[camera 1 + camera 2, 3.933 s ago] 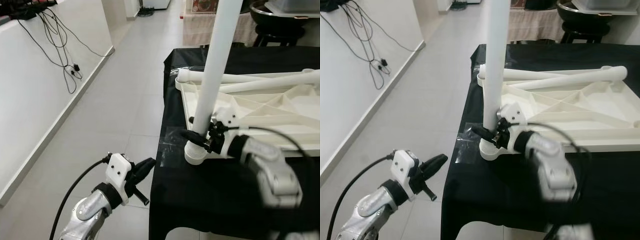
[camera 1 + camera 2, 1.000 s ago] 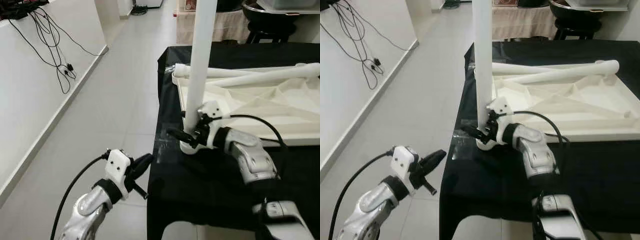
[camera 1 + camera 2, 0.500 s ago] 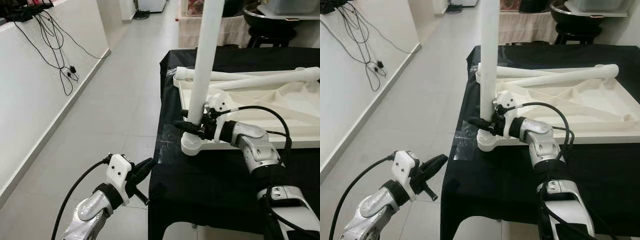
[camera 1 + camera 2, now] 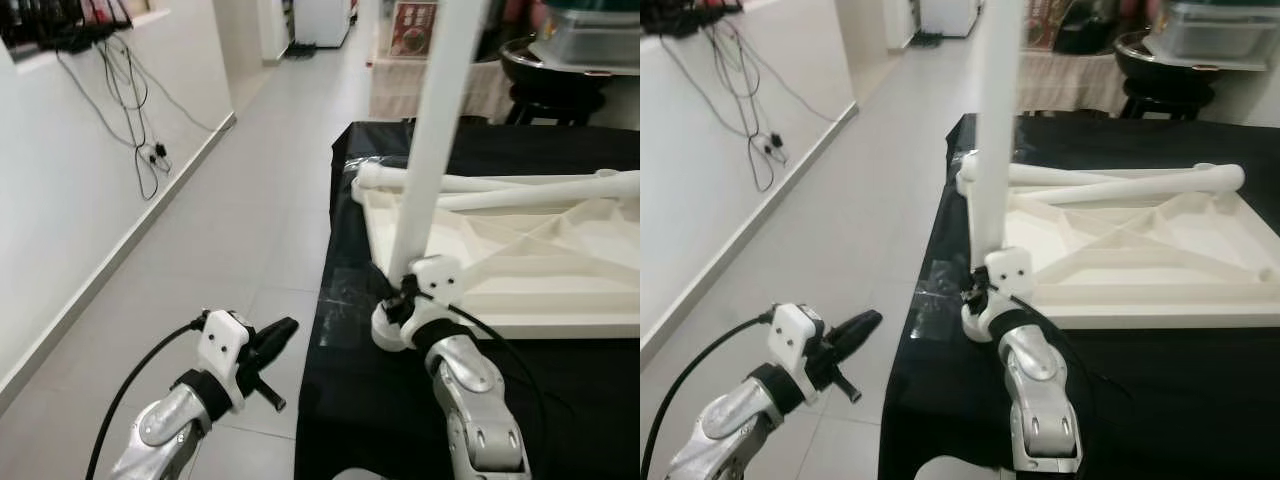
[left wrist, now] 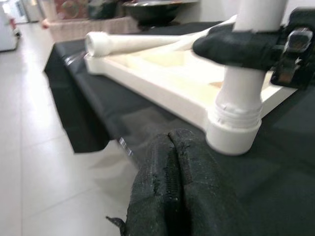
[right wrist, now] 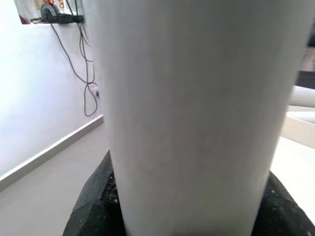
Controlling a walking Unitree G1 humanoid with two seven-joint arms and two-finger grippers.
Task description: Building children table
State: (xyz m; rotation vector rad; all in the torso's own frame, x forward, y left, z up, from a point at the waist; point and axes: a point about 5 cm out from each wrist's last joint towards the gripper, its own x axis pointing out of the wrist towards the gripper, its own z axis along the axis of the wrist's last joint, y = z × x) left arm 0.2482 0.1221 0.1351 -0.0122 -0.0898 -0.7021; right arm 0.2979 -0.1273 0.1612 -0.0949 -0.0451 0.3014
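The white children's table top point(image 4: 520, 262) lies upside down on a black-draped table point(image 4: 400, 420). One white leg point(image 4: 437, 140) stands nearly upright in its near-left corner socket point(image 4: 384, 332). My right gripper point(image 4: 400, 296) is shut on this leg just above the socket. In the right wrist view the leg point(image 6: 197, 98) is pressed between the black fingers point(image 6: 93, 211). Two more legs point(image 4: 500, 185) lie across the far part of the top. My left gripper point(image 4: 272, 338) hangs shut over the floor, left of the table's edge, with its fingers point(image 5: 182, 191) pressed together and holding nothing.
Tiled floor point(image 4: 250, 200) runs along the table's left side. A white wall with hanging cables point(image 4: 130, 100) borders it. A dark stool with a bowl point(image 4: 560, 70) and a cloth-covered stand point(image 4: 420, 80) are behind the table.
The camera has shifted. My right arm has swung from the leg's right side round to its front, still gripping the leg near the socket. The left gripper has kept its place.
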